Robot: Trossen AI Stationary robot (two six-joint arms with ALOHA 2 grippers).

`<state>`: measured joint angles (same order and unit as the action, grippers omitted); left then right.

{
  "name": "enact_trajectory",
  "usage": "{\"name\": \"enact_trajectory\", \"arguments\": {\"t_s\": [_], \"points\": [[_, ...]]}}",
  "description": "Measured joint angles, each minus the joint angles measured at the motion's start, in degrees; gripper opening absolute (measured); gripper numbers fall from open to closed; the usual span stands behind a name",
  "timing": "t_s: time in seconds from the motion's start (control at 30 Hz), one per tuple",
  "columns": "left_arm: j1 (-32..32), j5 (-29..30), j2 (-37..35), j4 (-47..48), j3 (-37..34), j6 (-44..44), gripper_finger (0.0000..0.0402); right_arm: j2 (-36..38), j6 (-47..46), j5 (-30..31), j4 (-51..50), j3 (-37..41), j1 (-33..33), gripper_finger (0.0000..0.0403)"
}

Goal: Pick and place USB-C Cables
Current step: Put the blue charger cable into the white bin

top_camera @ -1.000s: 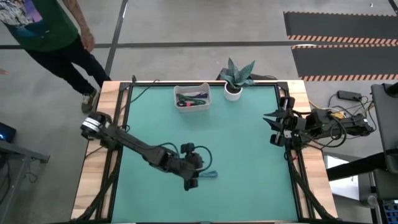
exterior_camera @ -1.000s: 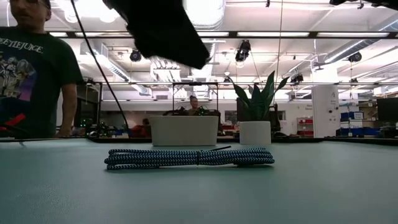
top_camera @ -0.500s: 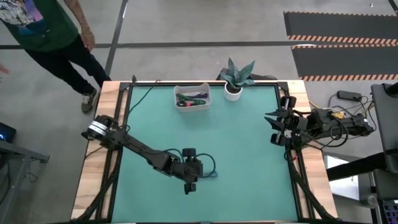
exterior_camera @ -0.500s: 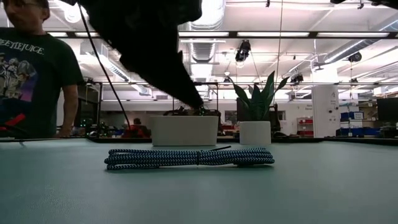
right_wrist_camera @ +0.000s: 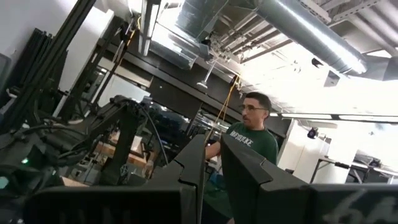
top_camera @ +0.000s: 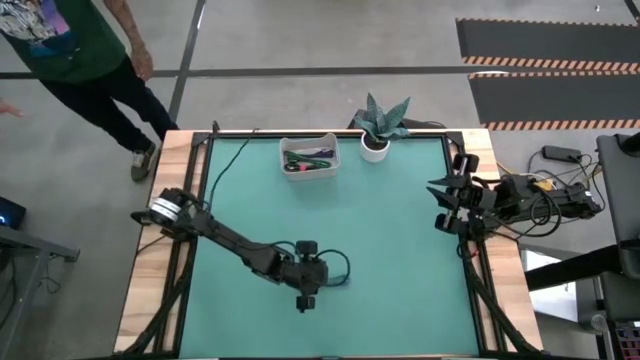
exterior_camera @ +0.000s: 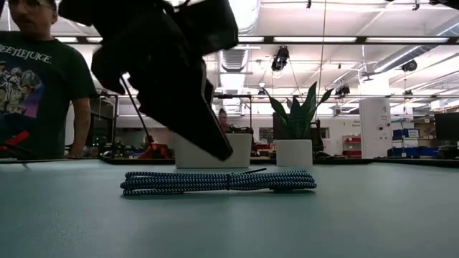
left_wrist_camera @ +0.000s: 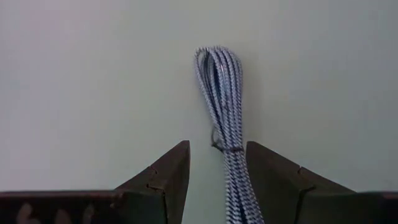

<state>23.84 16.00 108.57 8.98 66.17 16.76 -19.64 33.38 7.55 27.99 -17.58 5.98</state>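
A teal-blue coiled USB-C cable [exterior_camera: 215, 180] lies flat on the green mat near the table's near edge, and it also shows in the high view [top_camera: 338, 281]. My left gripper [left_wrist_camera: 217, 180] is open and hangs just above the cable. The cable [left_wrist_camera: 222, 99] runs lengthwise through the gap between its fingers. In the low view a dark fingertip [exterior_camera: 219, 149] ends a little above the bundle. A white bin [top_camera: 309, 157] at the far side holds a green and a dark cable. My right gripper [right_wrist_camera: 212, 149] waits shut at the table's right edge [top_camera: 447, 205].
A potted plant [top_camera: 380, 125] stands at the far edge, right of the bin. A person in a dark green T-shirt [exterior_camera: 39, 79] stands beyond the table's far left corner. Open mat lies between the cable and the bin.
My left gripper has come down toward the teal-blue cable and a little toward the near edge. It now hangs just over the bundle. The cable has not moved.
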Motion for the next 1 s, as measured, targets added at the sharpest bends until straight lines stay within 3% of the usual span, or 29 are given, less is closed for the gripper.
{"name": "enact_trajectory", "arguments": {"t_s": [0.2,0.7,1.0], "points": [[-1.12,-6.18,0.56,0.16,-0.04,1.96,0.0143,-0.02,2.22,-0.01,1.62,-0.02,0.00,0.0043],[-1.82,-1.81,0.89,-9.48,-8.04,4.82,0.0140,0.07,3.50,0.00,1.51,-0.02,0.00,0.0043],[-1.67,-0.58,0.79,-8.81,-8.10,5.45,0.0051,0.07,3.70,0.02,1.51,-0.02,0.00,0.0043]]}}
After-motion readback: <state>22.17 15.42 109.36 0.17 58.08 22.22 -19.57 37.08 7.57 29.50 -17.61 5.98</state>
